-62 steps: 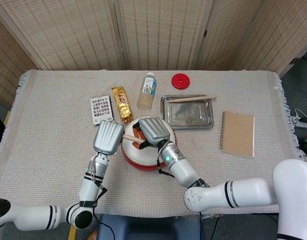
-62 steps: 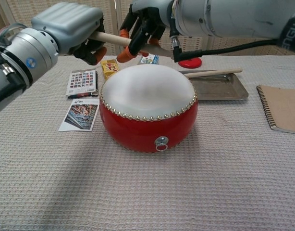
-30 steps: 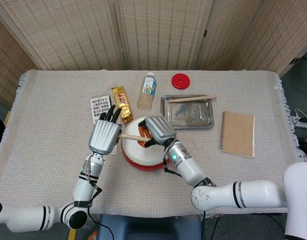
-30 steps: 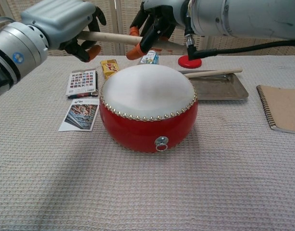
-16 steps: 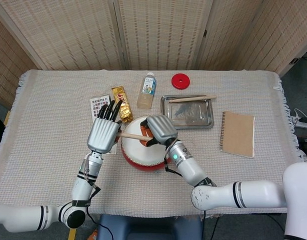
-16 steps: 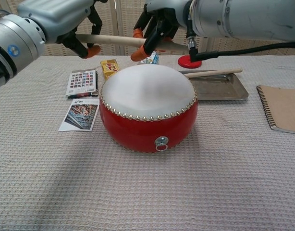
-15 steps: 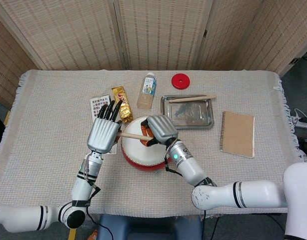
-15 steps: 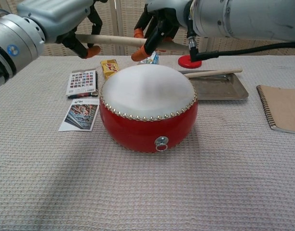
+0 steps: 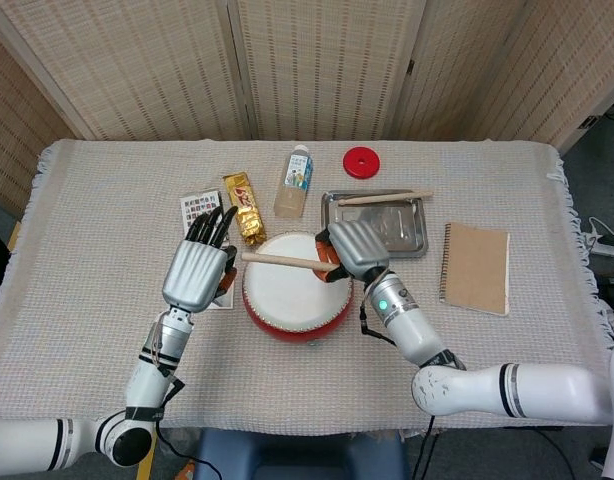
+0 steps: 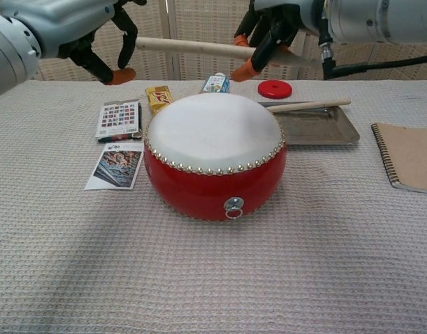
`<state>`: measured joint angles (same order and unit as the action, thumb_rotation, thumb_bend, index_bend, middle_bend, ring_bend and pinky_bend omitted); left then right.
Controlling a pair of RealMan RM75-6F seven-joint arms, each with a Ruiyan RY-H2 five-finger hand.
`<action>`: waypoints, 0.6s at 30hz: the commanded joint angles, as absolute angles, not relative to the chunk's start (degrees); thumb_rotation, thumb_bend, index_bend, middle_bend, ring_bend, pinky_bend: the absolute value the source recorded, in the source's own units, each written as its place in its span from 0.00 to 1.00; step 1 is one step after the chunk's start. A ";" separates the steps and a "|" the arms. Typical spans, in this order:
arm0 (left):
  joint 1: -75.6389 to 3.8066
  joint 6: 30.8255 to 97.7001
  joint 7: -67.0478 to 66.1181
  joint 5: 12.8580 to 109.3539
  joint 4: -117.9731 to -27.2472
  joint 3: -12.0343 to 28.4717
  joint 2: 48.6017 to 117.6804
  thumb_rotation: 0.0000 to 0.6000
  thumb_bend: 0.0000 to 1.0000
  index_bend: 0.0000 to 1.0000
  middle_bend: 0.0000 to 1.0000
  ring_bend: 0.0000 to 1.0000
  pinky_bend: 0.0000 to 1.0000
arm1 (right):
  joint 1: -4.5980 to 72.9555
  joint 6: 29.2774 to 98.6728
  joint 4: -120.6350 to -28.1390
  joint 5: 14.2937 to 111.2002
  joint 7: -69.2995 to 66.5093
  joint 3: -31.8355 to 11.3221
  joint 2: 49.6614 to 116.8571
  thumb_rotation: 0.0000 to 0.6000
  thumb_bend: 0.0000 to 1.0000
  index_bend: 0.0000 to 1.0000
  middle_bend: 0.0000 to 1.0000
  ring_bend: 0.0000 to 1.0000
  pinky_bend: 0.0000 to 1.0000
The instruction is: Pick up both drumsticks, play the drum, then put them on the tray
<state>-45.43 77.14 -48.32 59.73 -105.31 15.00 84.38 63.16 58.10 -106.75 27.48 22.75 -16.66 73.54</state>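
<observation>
A table (image 9: 97, 260) draped in a pale woven cloth with fringed ends stands before a folding screen (image 9: 317, 65) of tan woven panels in light wooden frames. Grey floor (image 9: 597, 180) shows at the right, where cables (image 9: 605, 240) trail beside the table's edge. Even, soft light falls across the cloth, casting only faint shadows.

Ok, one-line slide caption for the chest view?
Right hand holds a drumstick above the red drum; left hand open beside it.
</observation>
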 commanded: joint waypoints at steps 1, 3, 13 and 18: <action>-45.03 76.86 -47.68 59.93 -105.46 14.65 83.63 1.00 0.37 0.00 0.00 0.00 0.13 | 61.31 57.06 -106.68 29.21 21.36 -15.99 71.16 1.00 0.22 1.00 0.90 0.76 0.81; -44.63 76.90 -47.00 60.21 -105.35 14.42 83.09 1.00 0.37 0.00 0.00 0.00 0.13 | 60.17 55.60 -105.93 30.43 20.39 -15.42 69.49 1.00 0.22 1.00 0.90 0.76 0.81; -42.13 77.11 -42.39 61.68 -104.32 13.33 80.41 1.00 0.37 0.00 0.00 0.00 0.13 | 56.32 45.44 -94.49 36.46 15.70 -11.30 65.99 1.00 0.22 1.00 0.90 0.76 0.81; -40.94 76.84 -39.95 61.67 -103.28 12.92 79.81 1.00 0.37 0.00 0.00 0.00 0.13 | 56.10 40.29 -83.98 39.43 13.33 -10.06 69.15 1.00 0.22 1.00 0.90 0.74 0.81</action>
